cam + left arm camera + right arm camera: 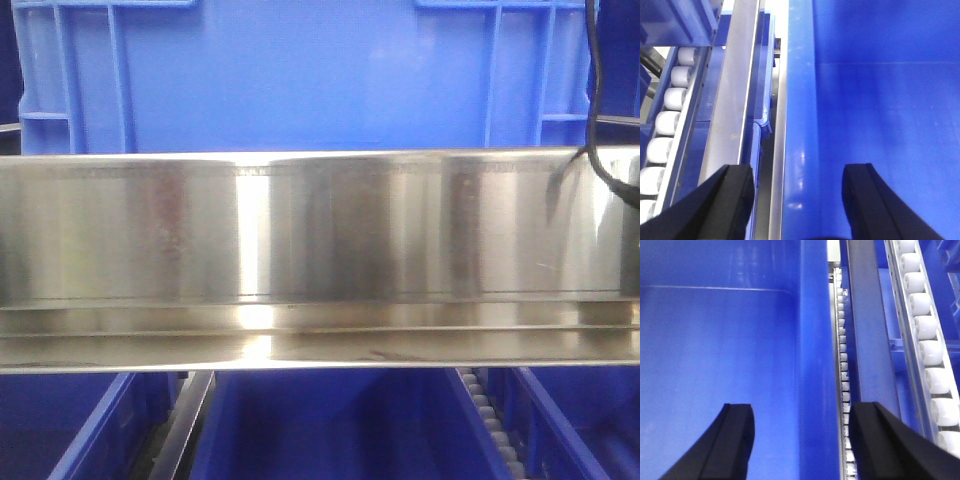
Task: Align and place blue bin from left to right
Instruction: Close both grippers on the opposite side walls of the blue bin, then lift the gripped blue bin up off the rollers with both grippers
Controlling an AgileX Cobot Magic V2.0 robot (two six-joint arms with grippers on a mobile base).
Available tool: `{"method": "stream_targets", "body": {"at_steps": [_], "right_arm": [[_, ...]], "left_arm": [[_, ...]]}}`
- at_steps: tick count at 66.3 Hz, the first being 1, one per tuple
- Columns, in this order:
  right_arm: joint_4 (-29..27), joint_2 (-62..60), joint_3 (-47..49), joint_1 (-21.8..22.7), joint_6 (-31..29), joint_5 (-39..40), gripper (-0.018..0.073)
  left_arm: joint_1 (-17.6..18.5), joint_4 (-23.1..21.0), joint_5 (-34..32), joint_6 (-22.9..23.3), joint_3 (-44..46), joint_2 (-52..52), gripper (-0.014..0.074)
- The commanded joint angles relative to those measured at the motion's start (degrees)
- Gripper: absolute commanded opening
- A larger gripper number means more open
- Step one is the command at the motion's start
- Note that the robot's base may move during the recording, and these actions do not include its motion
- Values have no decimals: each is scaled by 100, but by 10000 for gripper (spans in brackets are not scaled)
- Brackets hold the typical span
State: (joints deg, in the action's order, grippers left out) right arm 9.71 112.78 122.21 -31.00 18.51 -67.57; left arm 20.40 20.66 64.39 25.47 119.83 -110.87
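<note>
The blue bin (300, 80) fills the top of the front view, a mid-blue crate with rib grids at both upper corners, behind a steel rail. In the left wrist view my left gripper (797, 200) is open and straddles the bin's left wall (799, 100): one finger is outside, the other over the bin's inside (880, 110). In the right wrist view my right gripper (802, 440) is open and straddles the right wall (815, 340) in the same way, with the bin's floor (715, 350) to its left. Neither gripper's pads touch the walls.
A shiny steel rail (320, 230) crosses the front view below the bin. Darker blue bins (330, 430) sit on the level under it. White roller tracks (665, 125) (927, 340) run beside the bin. A neighbouring bin's rim (762, 75) lies close on the left. A black cable (600, 120) hangs at right.
</note>
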Motion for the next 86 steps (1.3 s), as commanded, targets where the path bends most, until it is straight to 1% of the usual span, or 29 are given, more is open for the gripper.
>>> {"method": "stream_targets", "body": {"at_steps": [1,12,18,21,24,26,29,31,33,37,42,68,75,81,86], "right_arm": [[62,-11,24,8,5,-26,305],[62,-11,24,8,5,-26,305],[62,-11,24,8,41,-40,304],[62,-11,24,8,91,-64,278],[62,-11,24,8,130,-63,226],[62,-11,24,8,159,-63,197],[62,-11,24,8,180,-63,123],[62,-11,24,8,180,-63,79],[62,-11,24,8,180,-63,38],[62,-11,24,8,180,-63,-29],[62,-11,24,8,180,-63,-89],[50,-11,71,8,180,-19,-83],[50,-11,308,-1,198,-239,-83],[50,-39,521,-37,206,-239,-83],[202,-156,573,-109,224,-239,-83]], "left_arm": [[22,9,66,47,22,-15,307],[22,9,77,47,22,-15,302],[22,9,86,47,22,-15,258],[22,9,100,47,22,-15,198],[32,9,115,47,22,-15,121],[32,-6,115,47,22,-15,85],[32,-16,139,47,22,-15,-2],[32,-31,139,47,22,-15,-41],[32,-31,139,47,22,-15,-108],[32,-31,139,47,22,-15,-111],[32,-41,115,47,22,-15,-111],[32,-52,97,47,35,-15,-111],[32,-129,284,47,221,-15,-111],[32,-129,525,47,444,-15,-111],[46,-129,557,47,646,-15,-111]]}}
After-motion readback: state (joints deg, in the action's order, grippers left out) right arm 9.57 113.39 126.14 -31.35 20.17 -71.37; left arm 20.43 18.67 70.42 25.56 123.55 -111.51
